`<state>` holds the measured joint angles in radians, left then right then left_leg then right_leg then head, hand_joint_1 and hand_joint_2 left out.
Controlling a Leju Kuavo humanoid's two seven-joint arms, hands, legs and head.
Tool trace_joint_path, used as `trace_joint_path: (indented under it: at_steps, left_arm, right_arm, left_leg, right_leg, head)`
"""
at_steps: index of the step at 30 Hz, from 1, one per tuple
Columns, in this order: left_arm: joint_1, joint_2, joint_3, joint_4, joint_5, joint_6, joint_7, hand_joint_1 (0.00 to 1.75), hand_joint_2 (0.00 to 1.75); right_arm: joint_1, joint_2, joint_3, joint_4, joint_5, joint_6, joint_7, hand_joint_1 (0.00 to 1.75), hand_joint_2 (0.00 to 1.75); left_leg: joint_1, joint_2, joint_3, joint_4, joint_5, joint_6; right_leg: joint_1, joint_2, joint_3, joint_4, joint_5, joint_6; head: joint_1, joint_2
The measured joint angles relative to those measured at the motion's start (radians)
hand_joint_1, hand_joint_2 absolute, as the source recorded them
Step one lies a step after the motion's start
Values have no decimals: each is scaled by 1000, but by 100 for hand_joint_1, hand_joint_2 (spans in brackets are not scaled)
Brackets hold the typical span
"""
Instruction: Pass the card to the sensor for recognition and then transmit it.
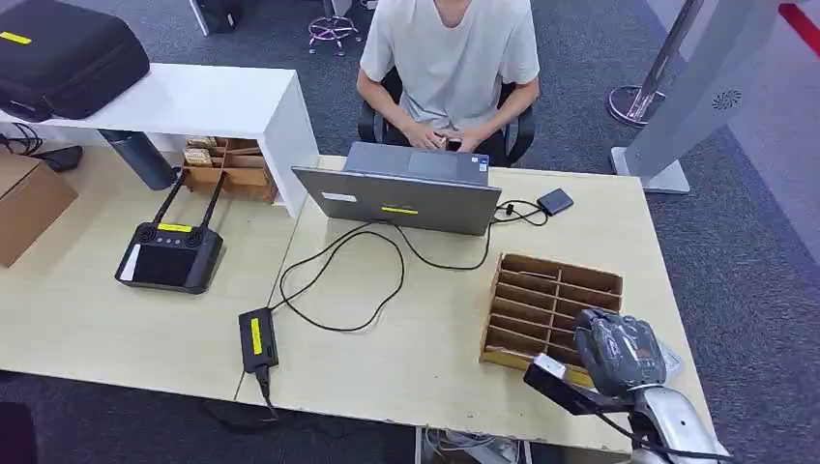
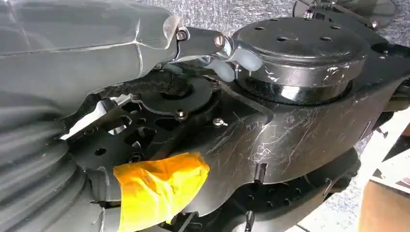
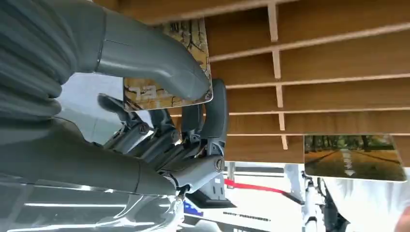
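Observation:
My right hand (image 1: 619, 350) hovers over the near right corner of the wooden slotted card rack (image 1: 551, 309) at the table's front right. In the right wrist view this hand (image 3: 159, 121) pinches a yellow-brown printed card (image 3: 167, 92) between thumb and fingers, just off the rack (image 3: 338, 63). A second card with a tree-lined road picture (image 3: 355, 157) stands in a slot. The small black sensor (image 1: 555, 201) lies at the far side of the table, cabled to the laptop. My left hand (image 2: 145, 43) hangs beside my body, one digit stretched out and nothing in it.
A grey laptop (image 1: 406, 193) stands mid-table with a person (image 1: 450, 58) seated behind it. A black power brick (image 1: 257, 338) and looping cable lie left of the rack. A black remote controller (image 1: 169, 256), a cardboard box (image 1: 29, 198) and a white shelf (image 1: 184, 97) are to the left.

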<state>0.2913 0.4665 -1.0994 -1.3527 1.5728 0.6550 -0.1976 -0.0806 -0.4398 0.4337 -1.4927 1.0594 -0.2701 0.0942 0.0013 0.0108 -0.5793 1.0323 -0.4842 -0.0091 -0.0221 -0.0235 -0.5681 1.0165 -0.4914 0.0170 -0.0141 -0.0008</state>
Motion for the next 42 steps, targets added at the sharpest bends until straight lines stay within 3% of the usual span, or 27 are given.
trace_joint_path:
  at_steps: [19,27,32,42]
  left_arm:
    - [8,9,4,-37,5,42,-14,0,175]
    - [8,15,2,-39,6,27,-14,0,175]
    - [-41,19,3,-39,-3,4,-35,0,175]
    - [-78,24,-5,-37,-2,-36,-37,0,175]
  right_arm:
    - [-17,0,-28,-24,47,-11,-22,175,175]
    - [-236,-32,-27,-29,61,-33,-56,175,175]
    - [-397,-47,-11,-9,47,-42,-69,175,175]
    - [-693,-47,63,136,41,-66,-88,175,175]
  left_leg:
    - [0,1,0,0,0,0]
    - [0,3,0,1,2,0]
    - [0,1,-2,1,4,1]
    - [0,1,-3,1,4,1]
  right_leg:
    - [0,2,0,0,1,-1]
    - [0,3,0,0,3,0]
    - [0,0,0,1,4,0]
    - [0,-1,-1,1,4,0]
  head:
    - [0,0]
    - [0,0]
    - [0,0]
    - [0,0]
